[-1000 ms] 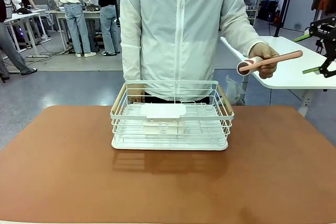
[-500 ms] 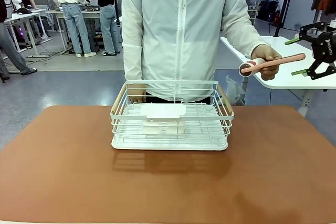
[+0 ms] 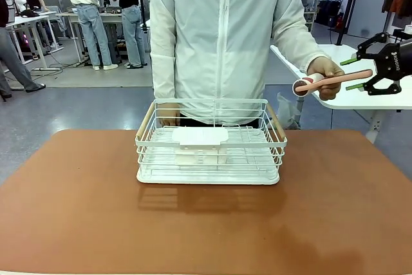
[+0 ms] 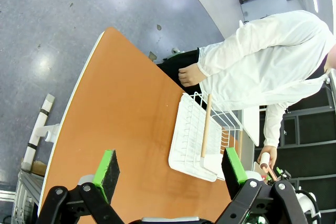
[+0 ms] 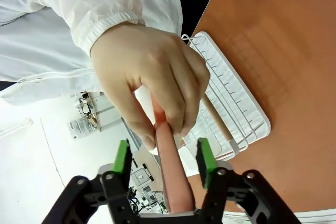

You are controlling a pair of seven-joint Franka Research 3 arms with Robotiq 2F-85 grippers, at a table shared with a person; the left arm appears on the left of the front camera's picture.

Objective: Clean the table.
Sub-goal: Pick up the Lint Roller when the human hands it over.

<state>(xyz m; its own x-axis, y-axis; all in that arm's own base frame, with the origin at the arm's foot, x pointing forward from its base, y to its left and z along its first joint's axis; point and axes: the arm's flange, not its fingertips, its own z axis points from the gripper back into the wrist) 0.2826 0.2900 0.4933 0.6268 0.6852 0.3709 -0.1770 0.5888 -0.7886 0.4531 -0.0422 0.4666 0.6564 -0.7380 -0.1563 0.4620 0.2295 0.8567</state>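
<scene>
1. Terracotta and matte, the table (image 3: 206, 223) spreads out under and around the white wire basket (image 3: 210, 143), which stands on its far middle part. The top in front of the basket and to both sides of it is bare.
2. Inside the basket lies a flat white tray piece (image 3: 200, 136). Wooden handles run along the basket's two short sides.
3. Directly behind the basket stands a person in a white zip jacket (image 3: 222, 37). One hand (image 3: 168, 115) is down by the basket's far left corner.
4. The person's other hand (image 3: 325, 72) is raised right of the basket and above it. It grips a pink-handled roller (image 3: 357, 75) near its white head, with the handle pointing away from the basket.
5. Behind that hand, farther right of the basket, is a white-topped table (image 3: 360, 98).
6. The right gripper (image 3: 346, 74) is in the air right of the basket with its jaws apart around the handle's free end. In the right wrist view the green pads (image 5: 123, 157) flank the handle with a gap on each side, so nothing is clamped.
7. The left gripper (image 4: 170, 166) hangs high over the table on the basket's left, jaws spread wide and empty.
</scene>
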